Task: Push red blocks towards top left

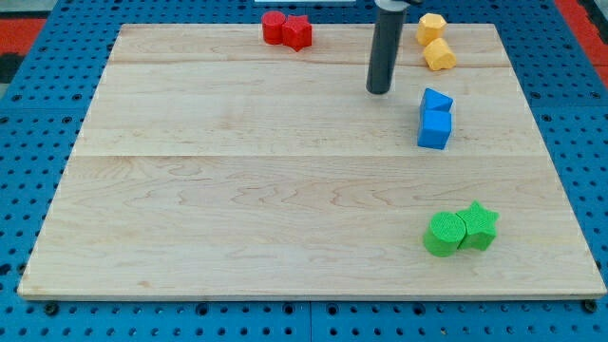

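While the two red blocks sat touching each other near the table's (285, 190) top edge, the red round block (274, 28) on the view's left and the red angular block (297, 32) on its right, my tip (380, 91) stood well to their right and somewhat lower, apart from both. No pincer belonged to this arm, only the rod, so no opening or hold could be reported.

Judging from that layout, the step in hand was the approach: no contact with the red pair had been made. Since the target was the top left corner, the next move called for bringing my tip round to the right side of the red angular block, slightly below it, so that a leftward push would carry both along together.

Measured from the red pair, room was plentiful to the left, where bare wood ran to the corner, but scarce above, as the table's top edge lay just beside them; a push angled too far upward might have tipped them off. Right of my tip lay two yellow blocks (434, 43) and, lower, two blue blocks (435, 118); the green pair (461, 231) sat far below. None stood between my tip and the red pair.
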